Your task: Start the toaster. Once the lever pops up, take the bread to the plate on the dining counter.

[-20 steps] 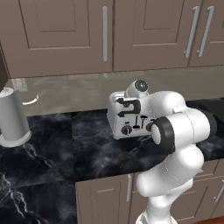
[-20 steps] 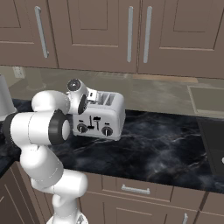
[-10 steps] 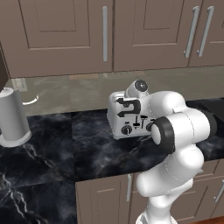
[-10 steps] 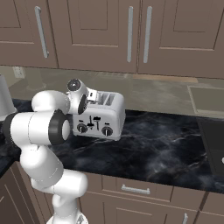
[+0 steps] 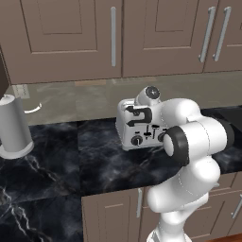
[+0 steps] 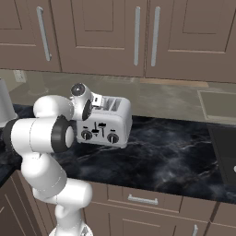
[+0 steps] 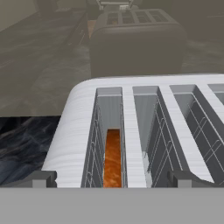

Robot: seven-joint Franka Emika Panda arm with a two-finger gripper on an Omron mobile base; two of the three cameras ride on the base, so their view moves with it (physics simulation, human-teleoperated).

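The silver-white toaster (image 5: 142,136) (image 6: 104,127) stands on a black marble worktop (image 5: 61,165) against the wall, knobs and sliders facing me. My gripper (image 5: 138,113) (image 6: 97,100) hangs just above its top at the left end, pointing down. In the hand view the toaster (image 7: 74,131) shows its slots from above. The brown bread (image 7: 113,159) sits deep in the leftmost slot. My gripper (image 7: 116,179) is open, one fingertip (image 7: 43,177) on either side of that slot, nothing held. The plate and the dining counter are out of view.
A paper towel roll on a holder stands on the worktop far to the left. Brown wall cabinets (image 5: 113,33) hang above a glossy backsplash (image 6: 166,99) that mirrors the toaster. Base cabinets with drawers (image 6: 143,200) run under the worktop's front edge.
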